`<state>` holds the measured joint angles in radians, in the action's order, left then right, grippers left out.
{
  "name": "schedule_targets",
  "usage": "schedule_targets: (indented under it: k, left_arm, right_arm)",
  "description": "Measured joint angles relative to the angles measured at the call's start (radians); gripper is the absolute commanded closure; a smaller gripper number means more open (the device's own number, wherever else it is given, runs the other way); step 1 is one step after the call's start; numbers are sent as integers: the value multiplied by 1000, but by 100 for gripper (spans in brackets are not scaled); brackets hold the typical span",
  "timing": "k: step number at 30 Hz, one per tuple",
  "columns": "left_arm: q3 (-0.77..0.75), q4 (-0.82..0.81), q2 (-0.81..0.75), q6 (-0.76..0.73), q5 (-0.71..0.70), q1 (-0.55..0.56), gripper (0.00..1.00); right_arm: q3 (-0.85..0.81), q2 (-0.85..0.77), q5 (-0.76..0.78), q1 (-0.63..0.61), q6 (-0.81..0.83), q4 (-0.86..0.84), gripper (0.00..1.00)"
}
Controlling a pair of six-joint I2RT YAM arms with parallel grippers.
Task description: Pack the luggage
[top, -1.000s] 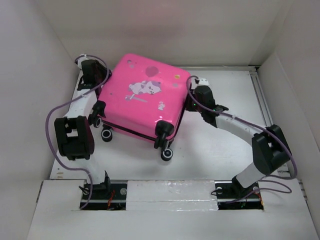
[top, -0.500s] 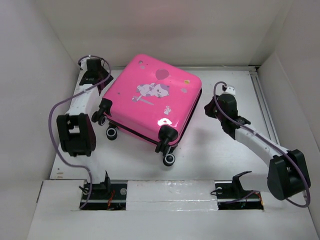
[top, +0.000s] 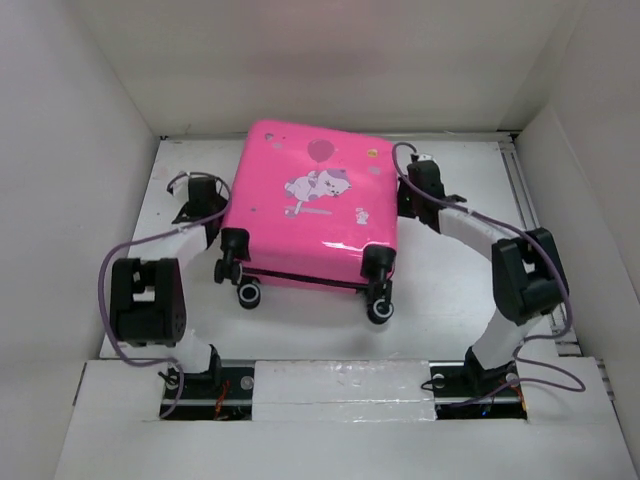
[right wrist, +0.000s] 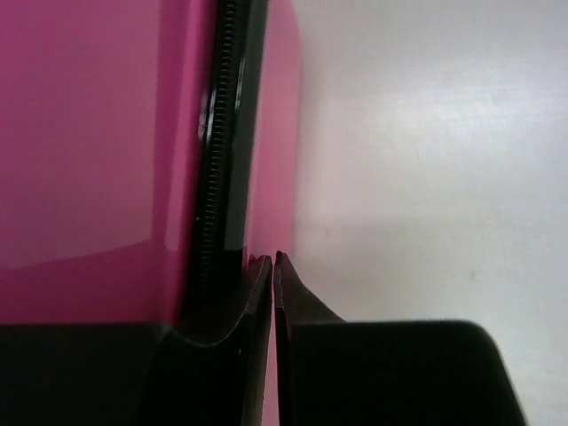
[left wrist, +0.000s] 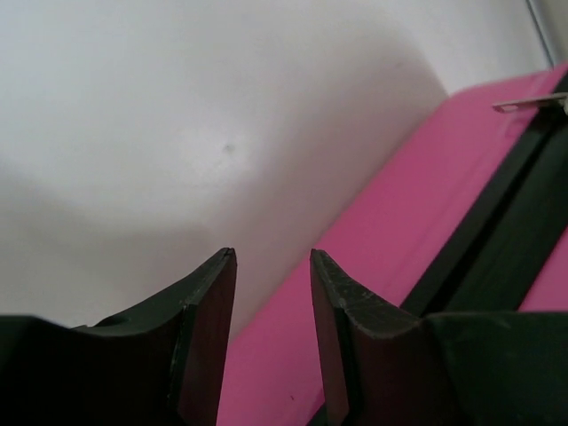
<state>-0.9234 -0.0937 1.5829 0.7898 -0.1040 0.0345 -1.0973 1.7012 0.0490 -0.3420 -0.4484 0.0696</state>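
White worktop (top: 450, 290) boxed in by plain white walls (top: 350, 60) — left, back, right — with a pale rail (top: 523, 200) along its right edge and a white board (top: 340, 385) across the near edge.

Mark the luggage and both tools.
luggage (top: 315, 220), top external view, pink lid's middle.
left tool (left wrist: 272, 256), left wrist view, between open fingertips.
right tool (right wrist: 273, 259), right wrist view, between shut fingertips.

Glossy pink suitcase (top: 315, 205) with cartoon print lies flat, apparently zipped shut, mid-table toward far side, black wheels nearest.
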Motion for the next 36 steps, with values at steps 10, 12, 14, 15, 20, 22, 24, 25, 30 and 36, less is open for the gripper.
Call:
schedule_targets:
  k: [10, 12, 14, 15, 20, 22, 24, 25, 30, 36]
  left_arm:
    - [356, 213, -507, 101, -443, 369, 49]
    - [381, 346, -618, 97, -433, 463, 32]
    - [398, 455, -732, 128, -453, 507, 16]
    - [396, 464, -793, 122, -473, 513, 16]
    - [284, 347, -955, 120, -547, 529, 18]
    - [216, 290, -957, 117, -566, 529, 18]
    - [173, 222, -938, 109, -579, 528, 25]
    - [158, 185, -921, 99, -579, 526, 25]
    - [21, 69, -688, 43, -494, 426, 27]
    - [-295, 8, -261, 23, -222, 138, 31]
  right_arm:
    - [-878, 505, -76, 16, 270, 293, 49]
    - [-903, 467, -72, 16, 272, 291, 36]
    - [-899, 402, -58, 31, 267, 281, 31]
    - [-886, 354, -85, 42, 251, 285, 29]
    - [-703, 44, -164, 18, 205, 275, 27]
    - [-637, -52, -166, 12, 195, 259, 48]
    - [-492, -170, -150, 14, 176, 196, 95]
    - [-393, -240, -132, 15, 151, 169, 100]
    - [76, -586, -21, -17, 47, 98, 100]
    - [374, -865, 91, -58, -36, 102, 100]
